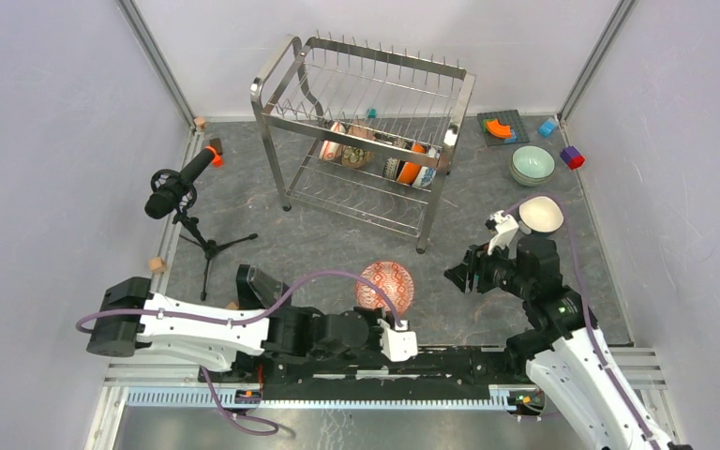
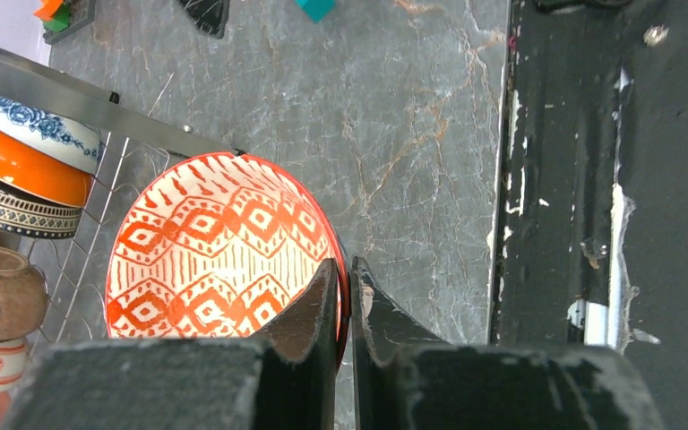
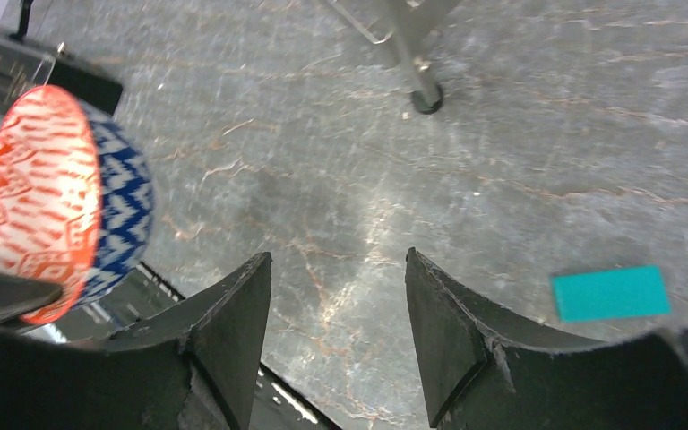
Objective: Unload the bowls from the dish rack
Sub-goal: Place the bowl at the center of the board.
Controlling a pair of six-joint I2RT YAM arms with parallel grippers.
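Your left gripper (image 2: 345, 296) is clenched on just the rim of the red-patterned bowl (image 2: 215, 242), held on edge in front of the dish rack (image 1: 300, 125), so a quick swing could pivot it loose (ceramic chips). The rim sits between the fingertips, with the bowl's body beside them. Your right gripper (image 3: 336, 305), splayed and empty, hovers off the rack's front right leg.

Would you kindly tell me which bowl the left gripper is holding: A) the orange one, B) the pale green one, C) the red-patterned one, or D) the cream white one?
C: the left wrist view shows the left gripper closed on the rim of the red-patterned bowl.
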